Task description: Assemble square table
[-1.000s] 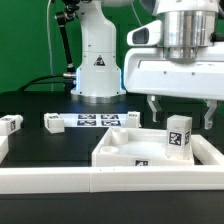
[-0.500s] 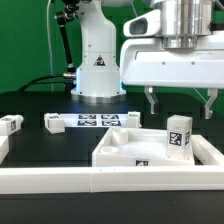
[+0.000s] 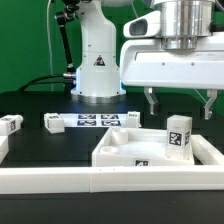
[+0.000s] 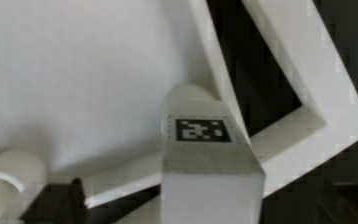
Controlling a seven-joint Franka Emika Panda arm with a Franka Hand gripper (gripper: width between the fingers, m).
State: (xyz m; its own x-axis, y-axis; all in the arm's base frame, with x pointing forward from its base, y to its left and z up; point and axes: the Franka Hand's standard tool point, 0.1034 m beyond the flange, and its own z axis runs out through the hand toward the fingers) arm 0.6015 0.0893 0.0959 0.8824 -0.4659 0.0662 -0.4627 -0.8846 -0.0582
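The square table slab lies white and rimmed inside the border wall in the exterior view. One white tagged leg stands upright on its corner at the exterior view's right. My gripper hangs just above that leg, open and empty, with its fingers spread wider than the leg. Three more legs lie loose on the black table: the first leg, the second leg and the third leg. The wrist view looks down on the slab's face and the upright leg with its tag.
The long white border wall runs along the front. The marker board lies flat between the loose legs. The robot base stands behind it, against a green backdrop.
My gripper has risen a little above the upright leg, with its fingers still spread. The leg and slab have not moved.
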